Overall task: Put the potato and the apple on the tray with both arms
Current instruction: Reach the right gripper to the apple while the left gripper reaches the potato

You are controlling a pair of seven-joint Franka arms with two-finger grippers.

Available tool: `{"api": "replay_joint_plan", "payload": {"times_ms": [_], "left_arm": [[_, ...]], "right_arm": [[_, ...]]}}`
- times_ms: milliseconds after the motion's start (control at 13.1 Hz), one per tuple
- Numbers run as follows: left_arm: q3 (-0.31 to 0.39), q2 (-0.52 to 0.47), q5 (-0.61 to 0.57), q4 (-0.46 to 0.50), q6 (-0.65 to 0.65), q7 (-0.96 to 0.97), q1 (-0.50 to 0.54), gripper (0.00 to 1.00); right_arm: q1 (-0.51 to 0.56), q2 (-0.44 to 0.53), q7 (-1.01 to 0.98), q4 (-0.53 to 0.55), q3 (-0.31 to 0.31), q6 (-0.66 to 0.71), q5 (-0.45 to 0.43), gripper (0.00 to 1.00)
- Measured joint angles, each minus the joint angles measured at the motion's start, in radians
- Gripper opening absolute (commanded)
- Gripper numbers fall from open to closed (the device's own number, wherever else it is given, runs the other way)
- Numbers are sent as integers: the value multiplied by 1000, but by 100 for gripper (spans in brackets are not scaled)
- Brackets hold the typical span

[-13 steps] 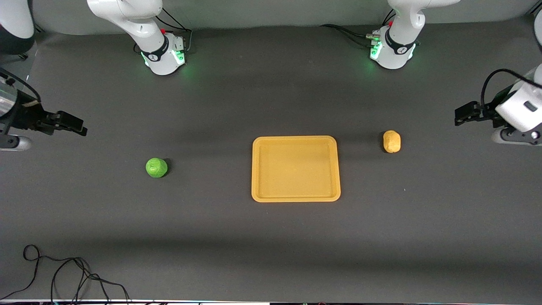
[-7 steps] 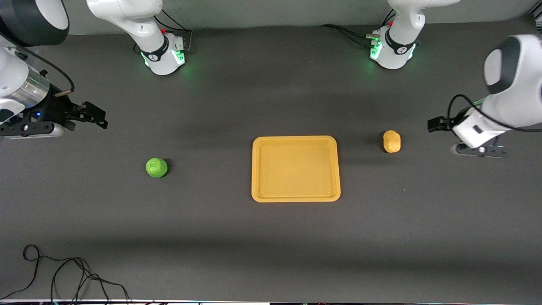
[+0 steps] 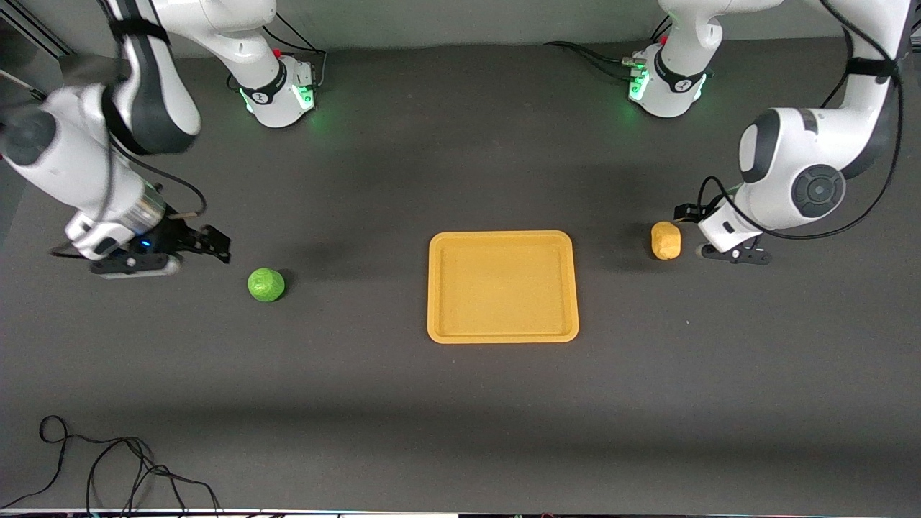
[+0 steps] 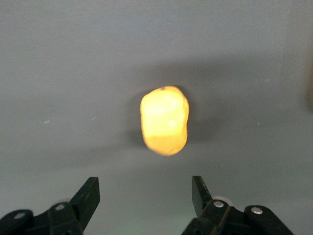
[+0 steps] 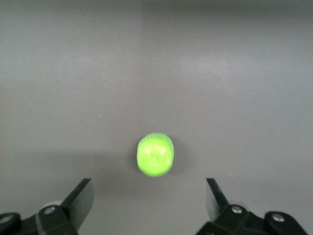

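Note:
The yellow-orange tray point(image 3: 503, 332) lies flat in the middle of the table with nothing on it. The green apple point(image 3: 265, 284) sits on the table toward the right arm's end; it also shows in the right wrist view point(image 5: 155, 154). My right gripper point(image 3: 217, 242) is open and empty, high above the table near the apple, apart from it. The oval potato point(image 3: 665, 240) lies toward the left arm's end; it also shows in the left wrist view point(image 4: 164, 120). My left gripper point(image 3: 686, 213) is open and empty, well above the table near the potato, apart from it.
A loose black cable point(image 3: 108, 467) lies on the table at the edge nearest the front camera, toward the right arm's end. The two arm bases point(image 3: 277, 93) point(image 3: 665, 86) stand along the table's top edge with green lights.
Both arms have swung in from the table's ends. My right gripper has come close to the apple and my left gripper close to the potato. Apple, potato and tray have not moved.

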State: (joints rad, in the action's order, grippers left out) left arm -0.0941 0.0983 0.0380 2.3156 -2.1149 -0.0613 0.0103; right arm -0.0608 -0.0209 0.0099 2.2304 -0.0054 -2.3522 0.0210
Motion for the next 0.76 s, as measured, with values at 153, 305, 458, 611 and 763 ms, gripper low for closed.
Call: {"api": "replay_joint_plan", "payload": {"times_ms": [153,305,458,611,763], "left_arm": [[0,72,8,16,-90,-11,-2,94],[0,158,11,16,-189,-20,-3,91],[-3,207,32,14,-226,-21,-4,61],[-11,213,65,9,-230,-23,-7,31],[-12,208,71,-12,-198,-38,-6,7]], "right_arm": [[-8,-109,0,23,0,-136,0,100],[-18,-205,0,27,0,-252,0,100],[-21,-272,0,35,0,-333,0,100],[-21,-316,0,37,0,-360,0,100],[-21,-341,0,43,0,-361,0,100]]}}
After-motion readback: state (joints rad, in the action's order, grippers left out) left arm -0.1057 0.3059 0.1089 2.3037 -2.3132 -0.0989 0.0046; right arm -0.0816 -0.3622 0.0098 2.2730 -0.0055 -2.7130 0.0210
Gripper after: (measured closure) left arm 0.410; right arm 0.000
